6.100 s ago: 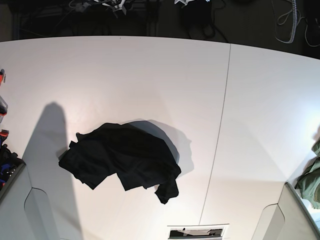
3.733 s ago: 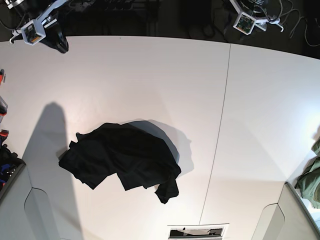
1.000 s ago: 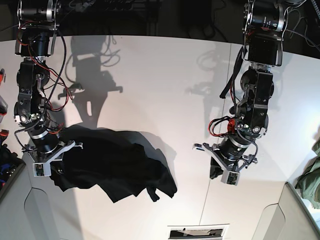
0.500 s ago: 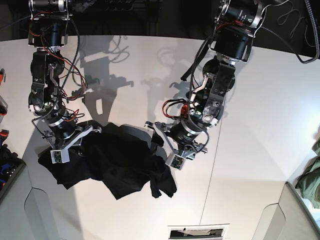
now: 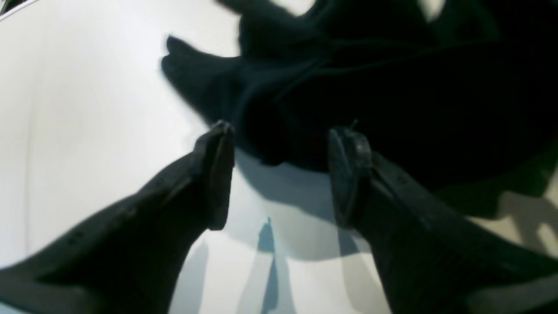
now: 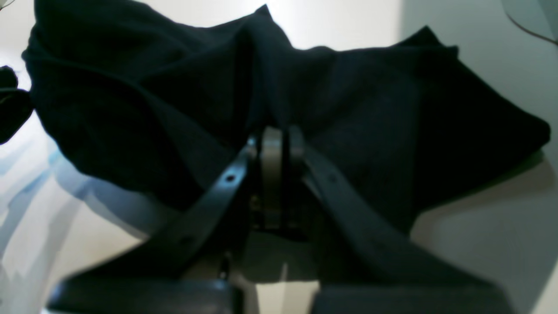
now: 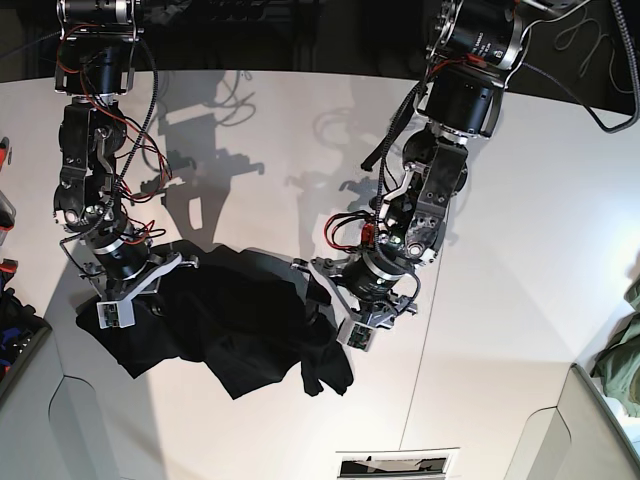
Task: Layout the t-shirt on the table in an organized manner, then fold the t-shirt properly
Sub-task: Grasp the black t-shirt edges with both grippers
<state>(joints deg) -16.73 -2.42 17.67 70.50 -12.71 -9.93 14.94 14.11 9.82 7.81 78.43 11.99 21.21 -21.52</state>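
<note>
On the white counter [image 7: 250,130] the black t-shirt [image 7: 230,320] lies crumpled, toward its near left part in the base view. At the shirt's left edge the right pincer [image 6: 274,135] is clamped tight on a bunched fold of the cloth. At the shirt's right edge the left pincer [image 5: 279,135] stands with its jaws spread wide, a dark fold just ahead of the tips; whether they touch the cloth is hard to tell in the blurred wrist view.

blurred: t-shirt [image 5: 392,87] in left wrist view | hidden: its print, under folds | cut off: sleeve top
</note>
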